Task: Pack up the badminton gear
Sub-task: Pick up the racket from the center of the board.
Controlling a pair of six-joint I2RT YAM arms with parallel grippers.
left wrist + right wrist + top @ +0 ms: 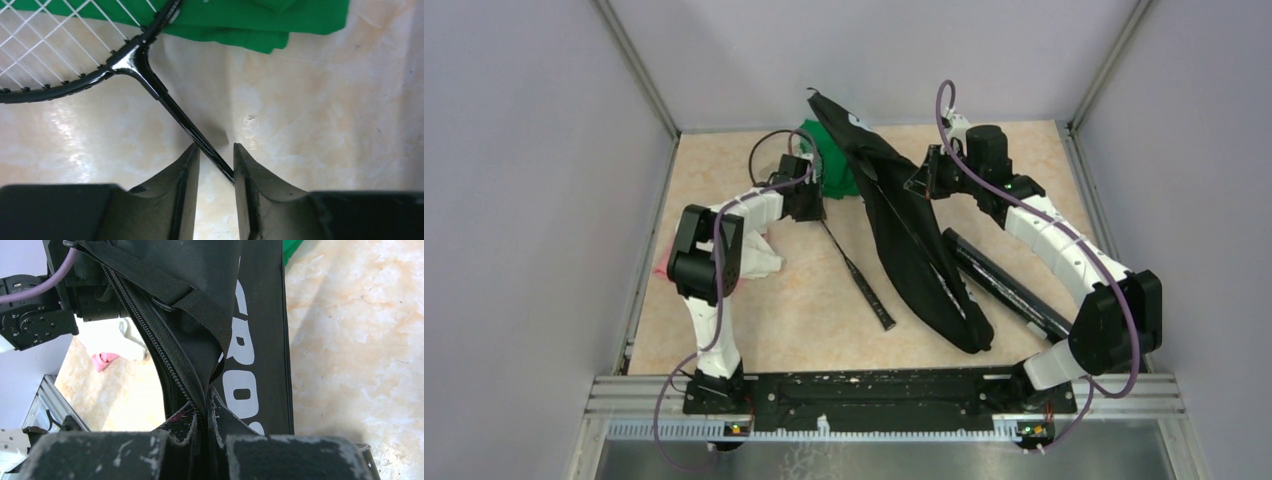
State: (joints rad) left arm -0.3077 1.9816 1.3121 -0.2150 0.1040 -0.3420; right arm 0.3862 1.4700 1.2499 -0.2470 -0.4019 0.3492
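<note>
Pale lilac-grey walls on metal framing box in a beige, marbled table. Across its middle lies the black racket bag, its far end raised toward the back wall and its near end resting on the table.

The right gripper, at the bag's far right edge, is pinched together on the fabric beside the open zip. What is inside the bag cannot be seen. The white lettering on the bag is cut off by folds and by the fingers, so only a few letters read.

Left of the bag a thin black racket lies on the table with its handle toward the near side. From above, its head is partly hidden by the left gripper; the wrist view shows part of the strung head overlapping the green cloth. The left gripper's jaws stand apart, with the racket's shaft running between them close to one finger.

Just right of the bag lies the long black tube, its near end hidden behind the right arm. Farther left of the bag, white and pink cloths are partly covered by the left arm.
</note>
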